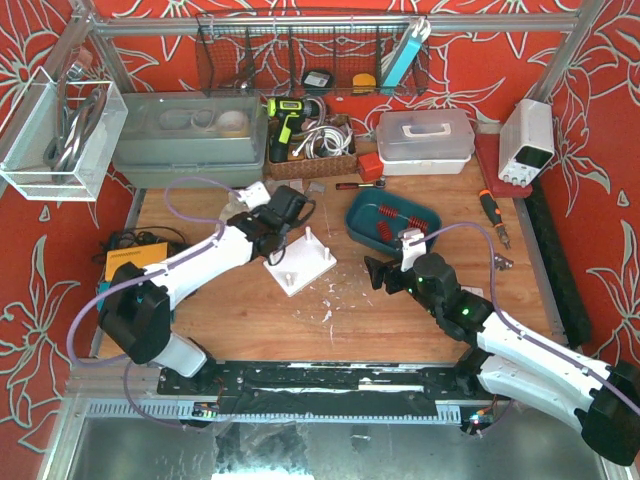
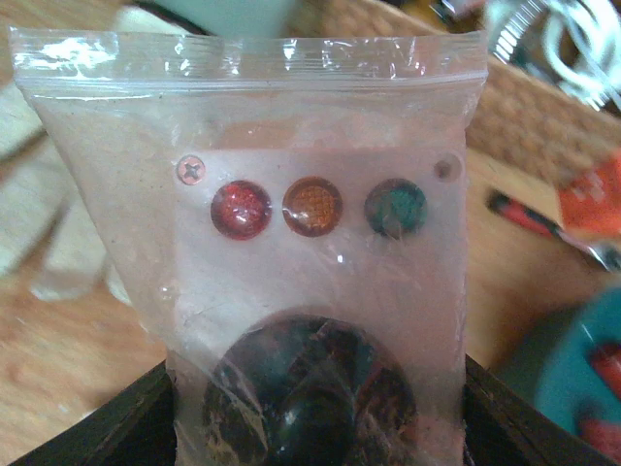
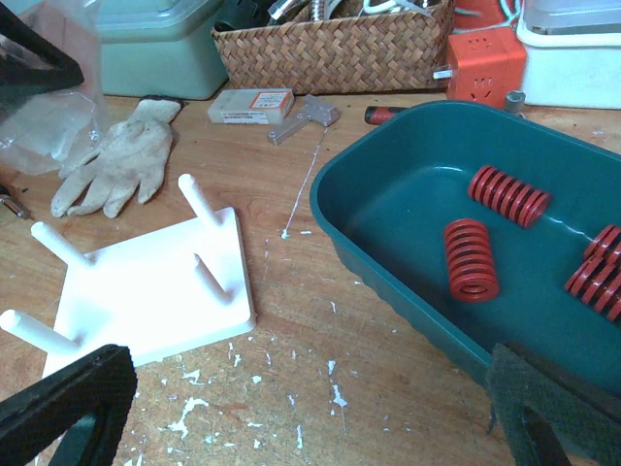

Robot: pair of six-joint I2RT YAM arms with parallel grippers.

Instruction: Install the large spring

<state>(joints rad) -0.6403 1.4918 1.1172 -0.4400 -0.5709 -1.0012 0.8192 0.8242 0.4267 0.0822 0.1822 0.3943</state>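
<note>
left hand [image 1: 285, 205] is up at the far side of the counter [image 1: 240, 320], just beyond the white peg plate [image 1: 300, 262], and it's clenched on a clear zip bag [image 2: 320, 243]. from its own wrist camera the bag fills the frame, its lower end pinched between the two dark fingers [image 2: 97, 427]. inside the bag: a red, an orange and a green round piece in a row, a small screw to their left, and a dark round lump down at the bottom.

over to the right hand [image 1: 385, 275], and it's released, jaws spread wide with nothing between them. it hovers well above the counter in the gap between the peg plate and the teal tray [image 1: 360, 225].

the red springs [image 3: 469, 259] are all lying inside the teal tray, none on the plate. one sits near the middle of the tray floor, another lies on its side further back, more are bunched at the right edge of the right wrist view and cut off. which one is the large one, can't tell from here.

the peg plate lies flat with four bare white pegs standing up. a worn work glove [image 3: 116, 160] lies just beyond it, and a wicker basket [image 3: 335, 49] sits at the back.
</note>
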